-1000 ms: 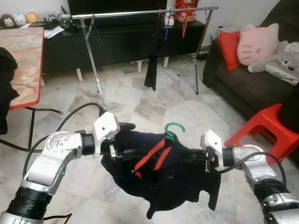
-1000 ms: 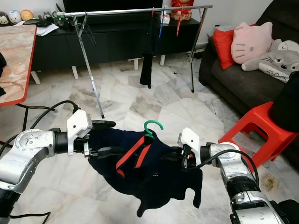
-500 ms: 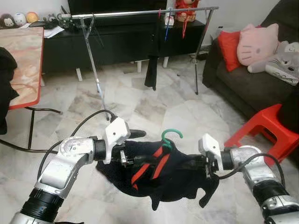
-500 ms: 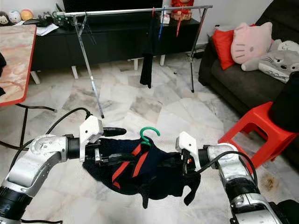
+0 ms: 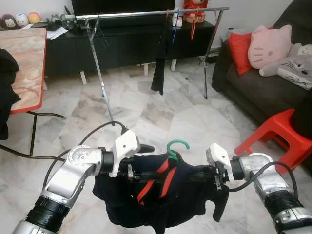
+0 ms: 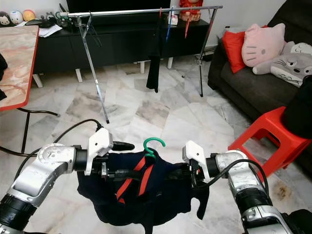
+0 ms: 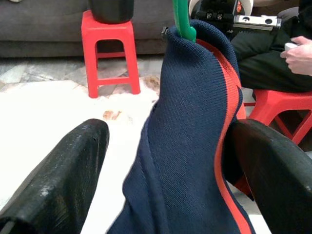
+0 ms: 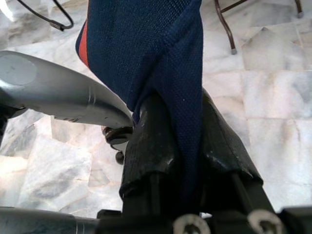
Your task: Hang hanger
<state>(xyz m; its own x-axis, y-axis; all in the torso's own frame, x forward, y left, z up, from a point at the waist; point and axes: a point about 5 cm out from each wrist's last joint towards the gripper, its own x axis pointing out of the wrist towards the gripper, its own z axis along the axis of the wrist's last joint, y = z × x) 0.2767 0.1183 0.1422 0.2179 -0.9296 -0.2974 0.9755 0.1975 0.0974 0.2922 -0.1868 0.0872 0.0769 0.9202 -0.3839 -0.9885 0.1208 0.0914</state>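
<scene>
Between both grippers, navy garment [image 5: 161, 195] on green hanger [image 5: 175, 147], rail [image 5: 146, 13] well apart.

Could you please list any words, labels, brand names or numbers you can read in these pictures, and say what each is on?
None can be read: no legible text on the navy garment, the green hanger, the clothes rail or the red stool.
The papers on the TV cabinet are too small to read.
</scene>
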